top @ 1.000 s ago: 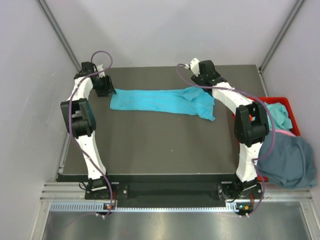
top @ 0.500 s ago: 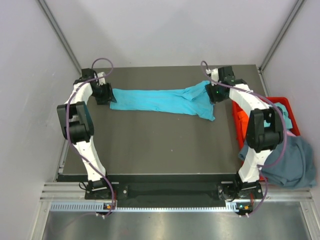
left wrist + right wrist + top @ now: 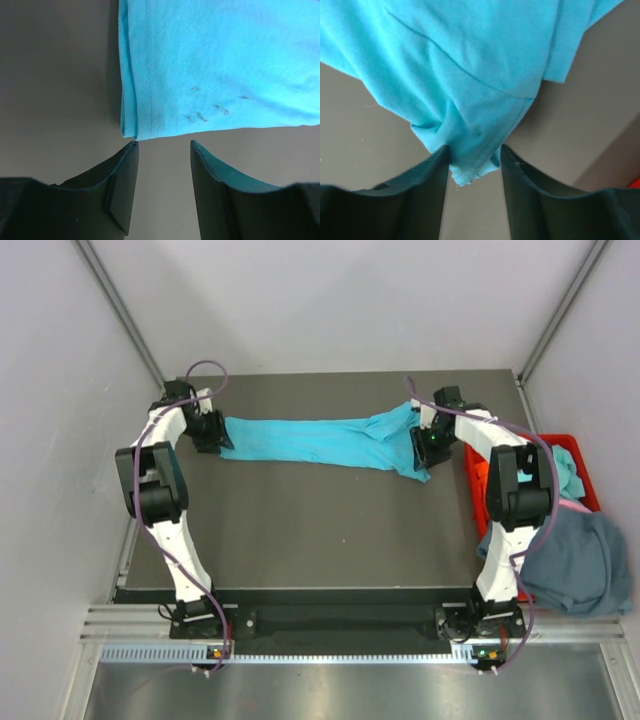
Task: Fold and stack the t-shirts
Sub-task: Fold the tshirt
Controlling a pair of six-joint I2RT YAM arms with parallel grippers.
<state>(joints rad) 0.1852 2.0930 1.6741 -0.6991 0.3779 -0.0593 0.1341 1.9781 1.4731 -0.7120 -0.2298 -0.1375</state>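
Turquoise t-shirt (image 3: 310, 443): left gripper (image 3: 163, 143) spread, hem just beyond its tips, may close on nothing; right gripper (image 3: 474, 147) straddles a bunched corner, clamp undeterminable.

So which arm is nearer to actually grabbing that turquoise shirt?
The right, probably. The right gripper has its open fingers either side of a corner of the turquoise t-shirt, so closing should catch it. The left gripper stops just short of the hem, with only bare table between its fingers.
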